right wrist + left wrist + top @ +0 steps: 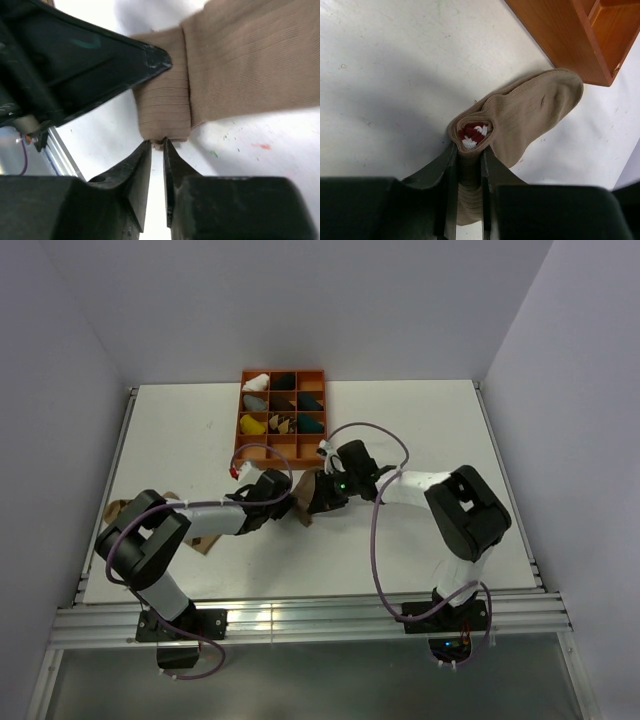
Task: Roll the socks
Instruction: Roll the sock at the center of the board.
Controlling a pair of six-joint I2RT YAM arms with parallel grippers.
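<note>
Clamping rolled sock [530, 110] on worktop [380, 75] with left pincer [469, 150]; touching its end with right pincer [157, 147], narrowly open.

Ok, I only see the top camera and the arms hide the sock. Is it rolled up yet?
Observer: Partly. The left wrist view shows the tan sock rolled from the cuff, red-and-white stripes at the roll's centre, the toe half lying flat.
Operator: Who's holding it?
Observer: The left gripper squeezes the roll between its fingers.
Operator: And the other one?
Observer: The right gripper has its tips at one end of the roll, barely apart; I can't tell if it pinches.
</note>
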